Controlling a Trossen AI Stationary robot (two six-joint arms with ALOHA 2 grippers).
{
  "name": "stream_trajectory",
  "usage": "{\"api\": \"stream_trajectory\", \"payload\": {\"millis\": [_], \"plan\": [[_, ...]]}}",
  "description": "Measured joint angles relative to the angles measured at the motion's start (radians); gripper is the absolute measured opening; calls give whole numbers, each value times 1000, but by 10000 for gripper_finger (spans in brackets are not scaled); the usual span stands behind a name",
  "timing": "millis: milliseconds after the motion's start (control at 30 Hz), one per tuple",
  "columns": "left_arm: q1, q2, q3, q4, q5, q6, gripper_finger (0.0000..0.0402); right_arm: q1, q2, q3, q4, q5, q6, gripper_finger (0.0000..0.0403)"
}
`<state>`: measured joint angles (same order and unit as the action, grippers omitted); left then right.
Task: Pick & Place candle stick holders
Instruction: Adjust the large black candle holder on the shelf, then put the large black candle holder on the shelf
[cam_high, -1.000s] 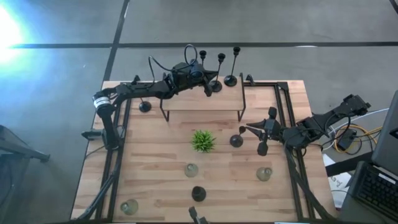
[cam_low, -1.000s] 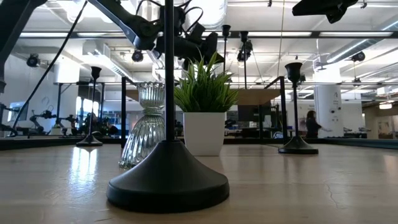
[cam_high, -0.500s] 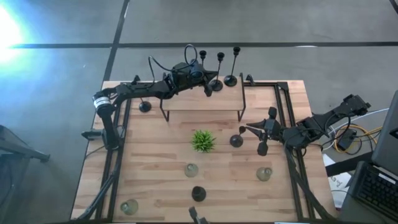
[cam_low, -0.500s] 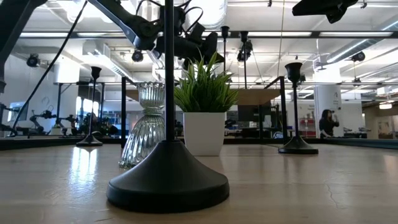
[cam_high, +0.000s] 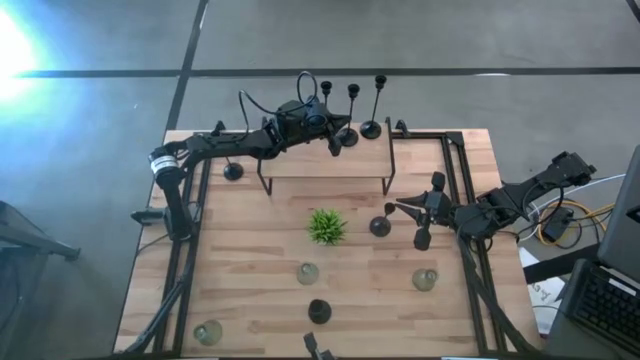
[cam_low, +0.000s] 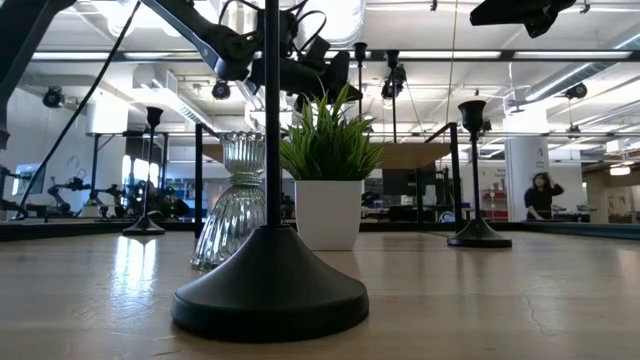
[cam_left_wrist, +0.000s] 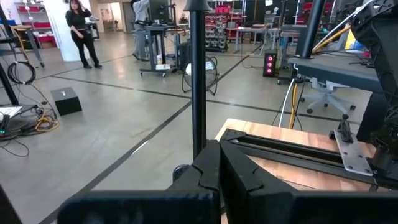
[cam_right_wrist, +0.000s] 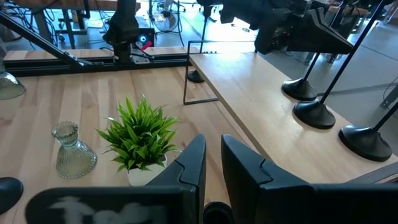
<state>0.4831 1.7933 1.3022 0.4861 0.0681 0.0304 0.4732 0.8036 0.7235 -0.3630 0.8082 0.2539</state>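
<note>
Your left end effector (cam_high: 335, 140) sits closed over the raised shelf (cam_high: 325, 160); your right end effector (cam_high: 415, 215), fingers nearly together, hovers beside a black candle stick holder (cam_high: 380, 226).

Three slim black candle stick holders (cam_high: 352, 120) stand upright in a row on the raised shelf at the table's far side. Three more black ones stand apart: far left (cam_high: 232, 168), middle right (cam_high: 380, 225), near centre (cam_high: 319, 310). Three squat glass holders (cam_high: 308, 272) stand across the near half.
</note>
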Motion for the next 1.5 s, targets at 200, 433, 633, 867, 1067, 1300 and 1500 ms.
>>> {"api": "stream_trajectory", "payload": {"millis": [200,433,633,867,1067,1300,1500], "plan": [[-3,-40,-1,-106,6,-4,14,0,0,0,-7,0,0,43],[-26,-187,-2,-392,-14,15,45,0,0,-1,-31,-3,16,43],[-104,-384,-76,-656,-95,19,50,0,0,-18,-31,-8,32,43],[-338,-698,-324,-764,-562,-44,51,0,1,-27,-30,-9,42,43],[-519,-926,-561,-765,-1031,-260,51,0,1,-27,-23,-16,42,43],[-545,-1058,-762,-748,-1154,-359,52,0,1,-27,-23,-16,42,43],[-545,-1106,-848,-748,-1238,-455,76,0,1,-27,-23,-16,38,43]]}}
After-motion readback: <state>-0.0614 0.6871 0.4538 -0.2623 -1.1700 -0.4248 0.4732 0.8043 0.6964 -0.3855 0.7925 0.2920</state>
